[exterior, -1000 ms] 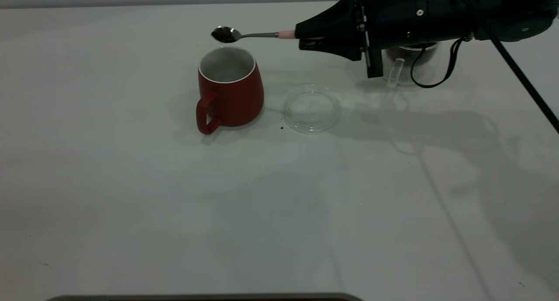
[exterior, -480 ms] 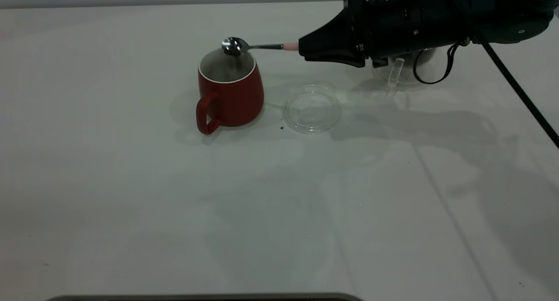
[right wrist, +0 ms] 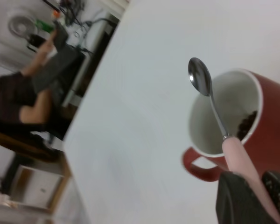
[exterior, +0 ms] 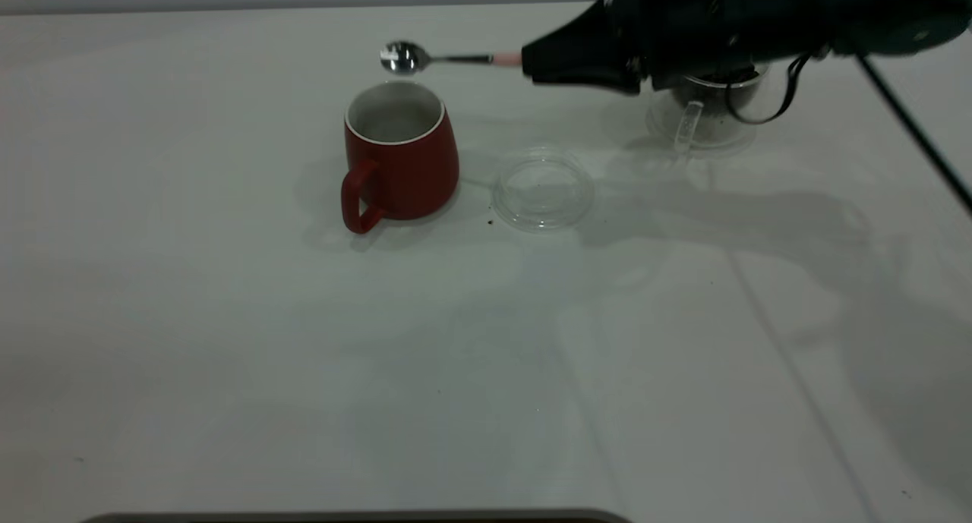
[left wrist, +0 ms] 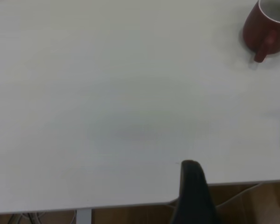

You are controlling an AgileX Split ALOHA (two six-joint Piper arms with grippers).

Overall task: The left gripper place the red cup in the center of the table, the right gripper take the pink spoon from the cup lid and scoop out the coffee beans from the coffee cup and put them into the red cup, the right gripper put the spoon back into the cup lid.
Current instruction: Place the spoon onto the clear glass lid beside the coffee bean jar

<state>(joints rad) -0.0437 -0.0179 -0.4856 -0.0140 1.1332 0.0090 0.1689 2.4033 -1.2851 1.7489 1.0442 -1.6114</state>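
Your right gripper (exterior: 531, 58) was clamped on the pink-handled metal spoon (exterior: 425, 57), bowl emptied above the red ceramic cup (exterior: 400, 159) holding beans, so next you likely needed the clear round cup lid (exterior: 542, 187).

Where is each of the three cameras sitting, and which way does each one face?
Exterior: above the robot's own side, looking down over the table; right claw holds the pink spoon above the red cup.
Left wrist: high at the table edge, looking across; one dark finger shows.
Right wrist: behind the spoon, looking along it into the cup.
Shared: the red cup.
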